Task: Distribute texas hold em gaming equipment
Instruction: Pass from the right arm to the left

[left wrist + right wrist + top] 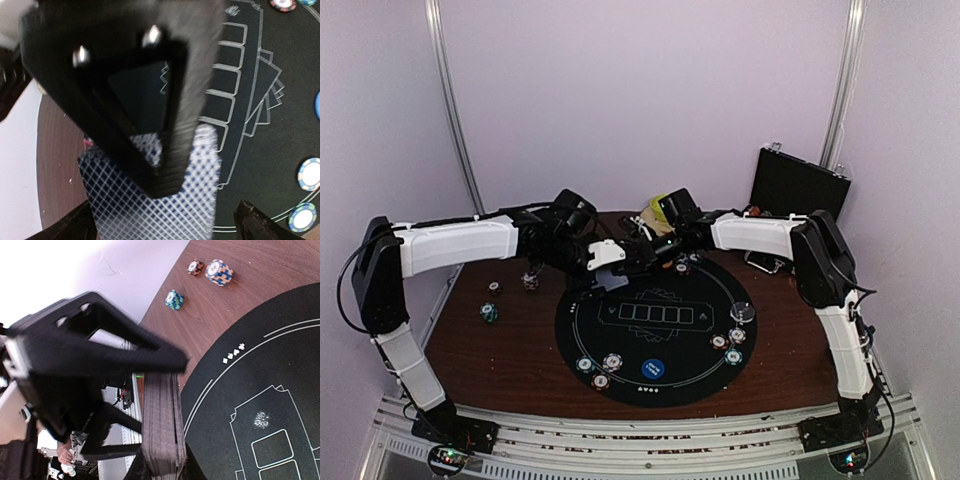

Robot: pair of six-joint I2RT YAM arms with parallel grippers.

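A deck of playing cards (150, 210) with a blue lattice back hangs over the far-left rim of the black round mat (665, 385). My right gripper (162, 472) is shut on the deck (161, 430), seen edge-on; one of its fingers (165, 125) lies across the card backs. My left gripper (162, 222) is open, its fingers (70, 225) wide on either side of the deck. Both grippers meet by the deck (607, 253). Striped chips (612, 361) and a blue disc (653, 369) lie at the mat's near edge. More chips (733, 356) and a clear disc (743, 311) lie at its right.
Three small chip stacks (489, 313) stand on the brown table left of the mat, also in the right wrist view (175, 299). An open black case (800, 185) stands at the back right. A yellow-green bowl (656, 208) sits just behind the grippers.
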